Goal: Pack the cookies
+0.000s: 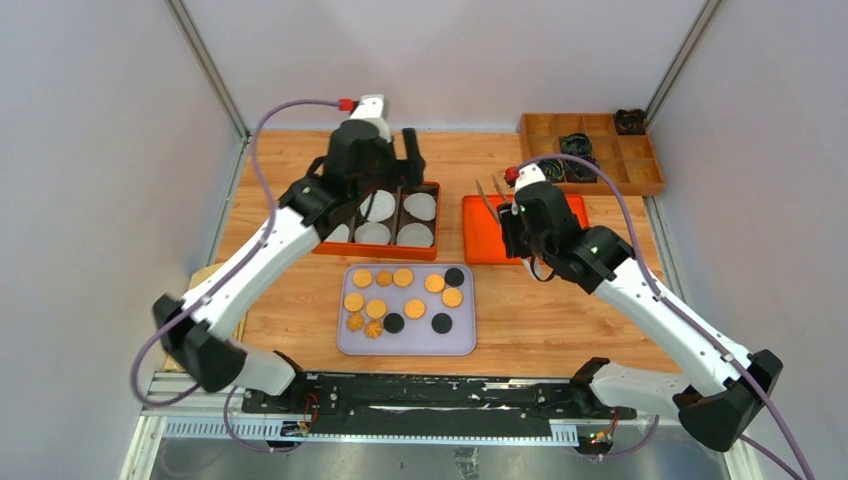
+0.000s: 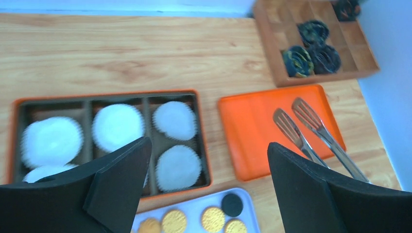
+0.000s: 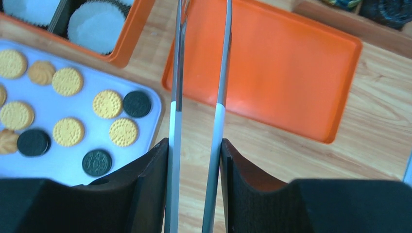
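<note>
Right hand [image 3: 194,160] is clenching on the tongs [image 3: 174,126], tips reaching over the orange tray [image 3: 291,73]. Left hand [image 2: 209,145] is hanging released above the box [image 2: 107,93] of paper cups [image 2: 116,127]. Cookies [image 1: 403,277] are lying on the lilac tray [image 1: 455,345] on the table, none packed. Risk: thin tongs twisting in the grip, dropping a cookie, or a hard squeeze cracking one

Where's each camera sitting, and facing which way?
Top external: above and behind, looking down at the table; left arm, right arm show.
Left wrist: over the cup box, facing down-forward; open left gripper frames it.
Right wrist: over the orange tray, looking down tongs clamped in right gripper.
Shared: both wrist views catch cookies and orange tray.
</note>
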You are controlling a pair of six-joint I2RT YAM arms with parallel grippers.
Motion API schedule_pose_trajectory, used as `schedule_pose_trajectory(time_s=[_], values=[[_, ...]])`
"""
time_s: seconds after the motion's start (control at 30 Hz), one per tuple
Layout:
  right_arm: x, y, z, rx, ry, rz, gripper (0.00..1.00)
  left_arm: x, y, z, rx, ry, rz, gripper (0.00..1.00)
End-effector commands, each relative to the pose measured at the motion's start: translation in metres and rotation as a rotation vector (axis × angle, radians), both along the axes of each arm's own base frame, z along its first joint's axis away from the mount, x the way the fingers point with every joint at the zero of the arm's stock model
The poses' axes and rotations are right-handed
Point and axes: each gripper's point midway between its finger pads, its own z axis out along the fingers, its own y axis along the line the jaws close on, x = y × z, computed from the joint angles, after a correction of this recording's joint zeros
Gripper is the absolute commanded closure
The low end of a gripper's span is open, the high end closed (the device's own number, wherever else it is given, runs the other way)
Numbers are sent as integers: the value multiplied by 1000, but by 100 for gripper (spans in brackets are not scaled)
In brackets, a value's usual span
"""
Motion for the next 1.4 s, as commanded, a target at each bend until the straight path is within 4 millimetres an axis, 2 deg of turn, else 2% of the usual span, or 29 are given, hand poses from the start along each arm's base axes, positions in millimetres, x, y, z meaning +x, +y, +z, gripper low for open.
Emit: schedule_pose_trajectory(time_s=[0.0,0.1,0.23,0.43,0.57,0.67,0.97,1.37], values=[[-37,15,-15,25,71,113,64,-39,81,-18,119,20,240,4],[-62,28,-22,83,118,188,64,-67,103,-27,114,28,253,4],[-98,48,-36,125,206,283,63,-88,109,-40,79,49,232,4],[-137,66,-56,115,286,364,59,-92,108,-47,79,64,214,4],[-151,76,-75,87,328,399,54,-94,104,-54,86,77,188,4],[-153,86,-88,58,349,413,52,-96,105,-57,88,75,183,3],[-144,117,-107,-4,362,443,53,-102,118,-52,100,39,205,2],[-122,137,-102,-47,303,430,53,-103,123,-58,128,46,223,1]])
